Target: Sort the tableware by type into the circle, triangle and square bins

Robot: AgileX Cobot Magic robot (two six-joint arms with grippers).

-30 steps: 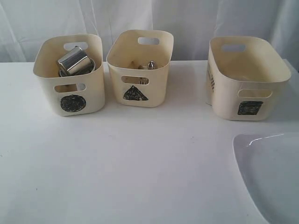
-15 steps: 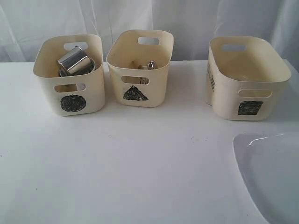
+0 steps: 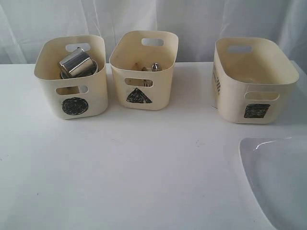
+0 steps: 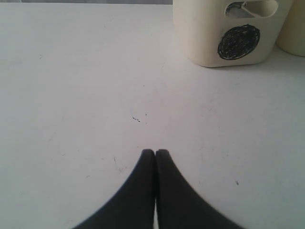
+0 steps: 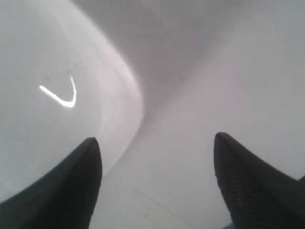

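— What does the exterior view give you?

— Three cream bins stand in a row at the far side of the white table (image 3: 120, 167). The circle bin (image 3: 50, 98) is on the left, and a shiny steel mug (image 3: 75, 62) lies tilted inside it. The triangle bin (image 3: 160, 91) is just beside it and holds cutlery (image 3: 154, 66), but only a few ends show. The square bin (image 3: 230, 100) stands well apart on the right. The large white plate (image 3: 278, 182) lies on the table in front of that bin, and the frame edge cuts it.

— And the grippers?

— They show only in the wrist views. In the left wrist view, the left gripper (image 4: 155, 152) has its two black fingers pressed together with nothing between them, above the table. The circle bin (image 4: 200, 43) is beyond it. Its scribbled circle is clear, and something steel shows through the handle slot.

— The right one?

— In the right wrist view, the right gripper (image 5: 156, 138) is spread wide and holds nothing. One finger is over the plate (image 5: 47, 57) and the other over the table, so the rounded rim runs between them. The plate looks glossy, with one bright reflection. I cannot tell whether a finger touches it.
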